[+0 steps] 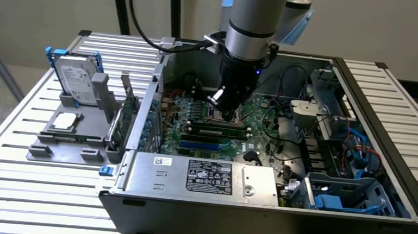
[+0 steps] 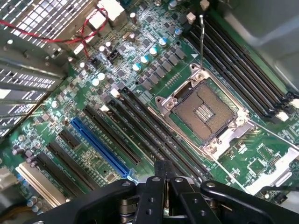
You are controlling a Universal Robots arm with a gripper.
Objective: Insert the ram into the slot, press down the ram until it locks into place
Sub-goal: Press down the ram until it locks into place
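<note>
Ram stick, exterior view: looks to me like it's standing on edge in a long black slot on the green board, between the square chip socket and the blue socket. Can't tell if the end latches have snapped in, too small. My claw hangs straight down inside the open PC case, tip just above the board and just behind the stick, w/ nothing in it. Coming in vertical makes sense, since a push on the stick has to go straight into the slot. Off the case, on the exterior view's left, a hard drive sits upright in a grey holder, well apart from the work.

Wrist view: my claw is closed, fingers pressed together, empty. Closed like that it makes one blunt tip, prob. better for pushing than for gripping. Below it run several black slots side by side, next to the blue socket, w/ the processor socket on their other side. Can't pick the stick out from the slots here; the tip sits over their near end.
</note>
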